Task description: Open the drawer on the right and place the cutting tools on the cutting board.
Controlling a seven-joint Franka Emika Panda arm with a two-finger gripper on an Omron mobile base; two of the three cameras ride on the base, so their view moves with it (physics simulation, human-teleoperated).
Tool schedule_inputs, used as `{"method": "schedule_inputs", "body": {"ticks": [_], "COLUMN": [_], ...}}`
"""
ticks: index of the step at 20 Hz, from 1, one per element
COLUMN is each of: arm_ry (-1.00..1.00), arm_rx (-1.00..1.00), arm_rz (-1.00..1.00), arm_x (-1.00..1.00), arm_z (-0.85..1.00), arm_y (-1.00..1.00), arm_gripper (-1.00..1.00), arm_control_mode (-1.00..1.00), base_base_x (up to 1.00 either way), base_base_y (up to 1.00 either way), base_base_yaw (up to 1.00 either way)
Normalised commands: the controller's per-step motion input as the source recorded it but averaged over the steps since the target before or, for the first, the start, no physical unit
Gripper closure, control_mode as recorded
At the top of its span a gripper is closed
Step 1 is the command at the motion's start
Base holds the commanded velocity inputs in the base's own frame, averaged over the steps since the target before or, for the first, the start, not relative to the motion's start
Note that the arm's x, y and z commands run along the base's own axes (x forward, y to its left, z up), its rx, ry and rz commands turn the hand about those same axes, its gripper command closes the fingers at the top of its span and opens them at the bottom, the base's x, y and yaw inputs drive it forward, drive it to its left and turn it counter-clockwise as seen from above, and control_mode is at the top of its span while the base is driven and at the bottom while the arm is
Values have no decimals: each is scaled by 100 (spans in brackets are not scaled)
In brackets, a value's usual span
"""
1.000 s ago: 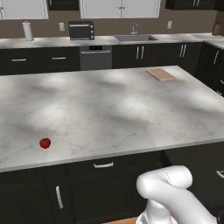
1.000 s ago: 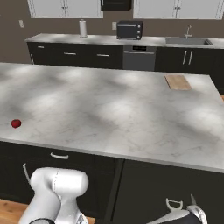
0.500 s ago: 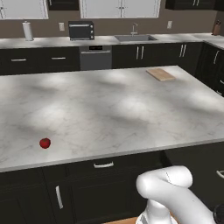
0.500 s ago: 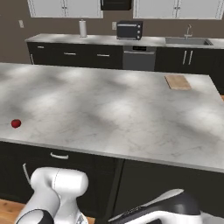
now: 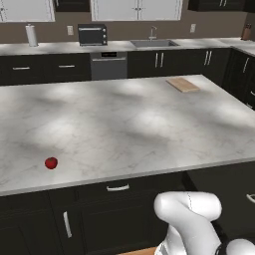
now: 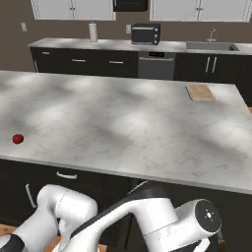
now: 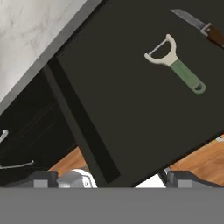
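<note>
Marble island carries the cutting board (image 5: 183,84) at its far right; below, the drawer (image 7: 144,100) stands open — peeler (image 7: 177,64) and knife (image 7: 202,28) inside, light, slim, best pinched by the handles. Gripper (image 7: 111,177) spread, empty.
</note>
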Motion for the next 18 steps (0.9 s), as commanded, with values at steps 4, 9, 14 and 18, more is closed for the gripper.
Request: {"method": "schedule_inputs", "body": {"ticks": [4, 9, 14, 18], "arm_ry": [23, 1, 8, 14], "arm_rx": [-23, -3, -8, -5], "arm_rz": [15, 1, 5, 10], "arm_x": [44, 5, 40, 61], "arm_z": [48, -26, -38, -26], "arm_y": [62, -1, 0, -2], "arm_gripper": [-100, -100, -100, -100], "arm_control_mode": [-100, -100, -100, -100], "base_base_x": [0, 0, 0, 0], "base_base_y": [0, 0, 0, 0], "base_base_yaw": [0, 0, 0, 0]}}
